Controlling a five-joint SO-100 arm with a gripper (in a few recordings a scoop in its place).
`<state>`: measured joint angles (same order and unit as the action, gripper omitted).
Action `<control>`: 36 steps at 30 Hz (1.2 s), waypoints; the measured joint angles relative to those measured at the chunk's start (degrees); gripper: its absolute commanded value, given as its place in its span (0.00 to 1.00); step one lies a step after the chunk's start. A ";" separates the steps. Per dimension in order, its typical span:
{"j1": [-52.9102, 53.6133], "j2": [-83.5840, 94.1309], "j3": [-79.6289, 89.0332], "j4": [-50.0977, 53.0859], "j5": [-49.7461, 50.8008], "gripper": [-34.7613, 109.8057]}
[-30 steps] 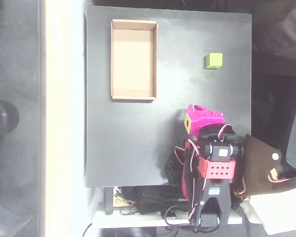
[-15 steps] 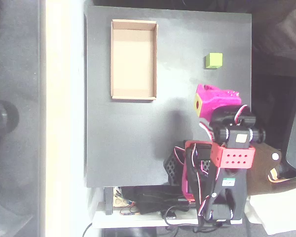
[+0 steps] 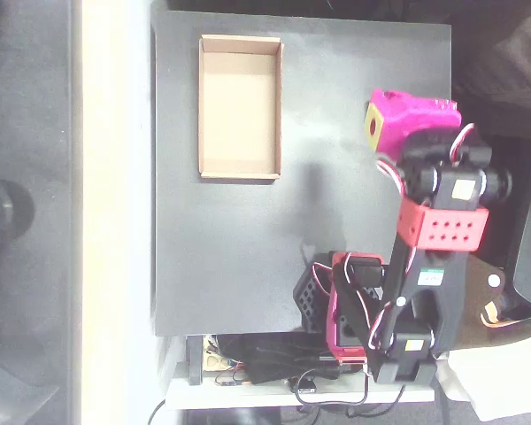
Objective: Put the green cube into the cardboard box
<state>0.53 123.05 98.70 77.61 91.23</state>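
A: Surface: dark matte table [image 3: 248, 257], overhead view. Green cube?
B: Can't make it out; magenta gripper [image 3: 398, 119] sits over the table's upper right, w/ a yellow square patch on its left face.
A: Cardboard box [image 3: 240, 107]?
B: Tan, shallow, lidless, upper left of table, long side running top to bottom. Well apart from gripper.
A: Fingers?
B: Hidden under the magenta housing; can't tell how far apart, or if anything's held.
A: Arm?
B: Red-and-black links [image 3: 434, 239] run from the gripper down to the base at the table's lower edge.
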 measured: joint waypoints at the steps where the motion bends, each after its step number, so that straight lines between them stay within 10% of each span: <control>1: 0.53 -1.41 -2.11 0.00 0.00 0.26; 36: 11.51 -39.02 -17.40 -3.96 0.00 0.46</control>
<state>12.04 84.02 81.30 73.65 91.23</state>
